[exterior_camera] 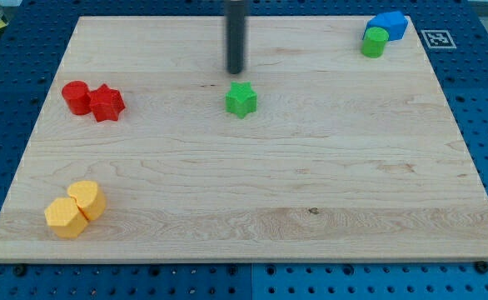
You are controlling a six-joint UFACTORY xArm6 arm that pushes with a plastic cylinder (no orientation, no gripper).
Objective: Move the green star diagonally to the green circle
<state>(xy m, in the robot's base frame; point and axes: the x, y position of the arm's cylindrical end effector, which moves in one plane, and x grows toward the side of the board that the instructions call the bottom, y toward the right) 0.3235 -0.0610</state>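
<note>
The green star [241, 99] lies on the wooden board a little above its middle. The green circle [374, 42] stands near the view's top right corner, touching a blue block [388, 26] just above and right of it. My tip [236, 71] is the lower end of a dark rod coming down from the view's top. It sits just above the green star in the view, slightly to its left, with a small gap between them.
A red circle [77, 97] and a red star [106, 103] touch each other at the view's left. Two yellow blocks [76, 209] sit together at the bottom left. The board [252, 192] lies on a blue pegboard table; a marker tag [436, 38] is at top right.
</note>
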